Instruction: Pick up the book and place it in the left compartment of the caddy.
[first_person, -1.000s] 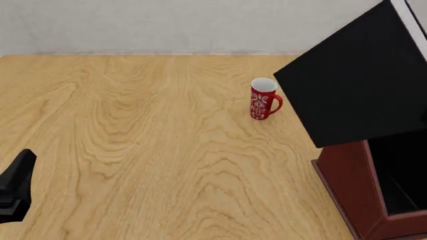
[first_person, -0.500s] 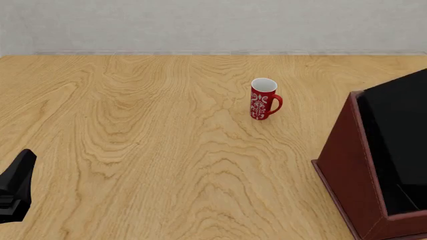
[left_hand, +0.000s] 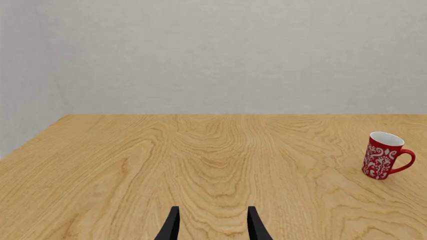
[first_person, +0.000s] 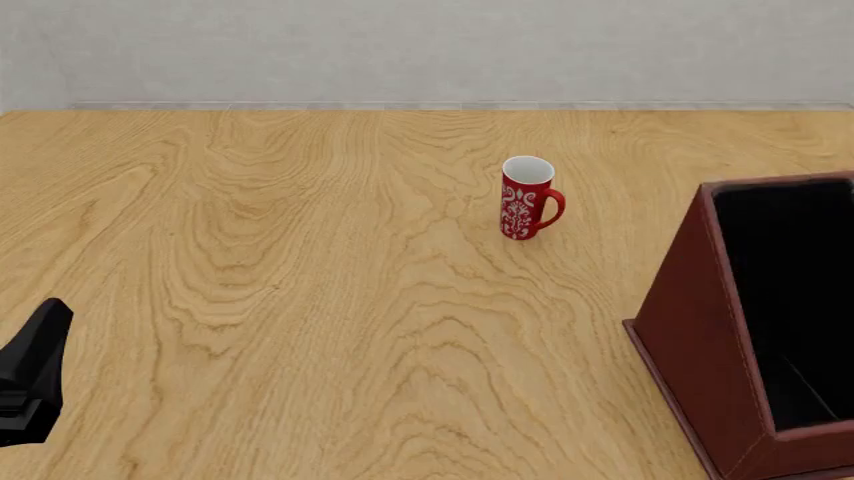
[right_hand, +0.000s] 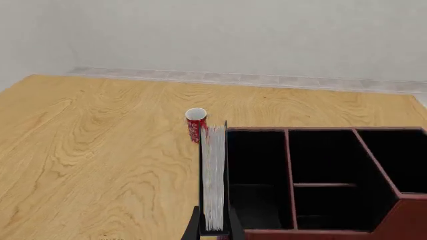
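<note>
Main risk: the book (right_hand: 214, 180) hangs right at the caddy's (right_hand: 313, 232) left wall, and from my right wrist view I cannot tell whether it is inside the left compartment (right_hand: 257, 175) or just outside it; letting go outside drops it on the table (first_person: 294, 300). Any tilt could catch the wall's rim. The mug (right_hand: 196, 124) stands beyond, well apart, low concern. My right gripper (right_hand: 213, 234) pinches the book's near edge, upright, white pages facing me, fingers narrow around it. My left gripper (left_hand: 213, 227) rests low over bare wood, fingers parted, holding nothing. In the front view no book shows, only the caddy's dark interior.
</note>
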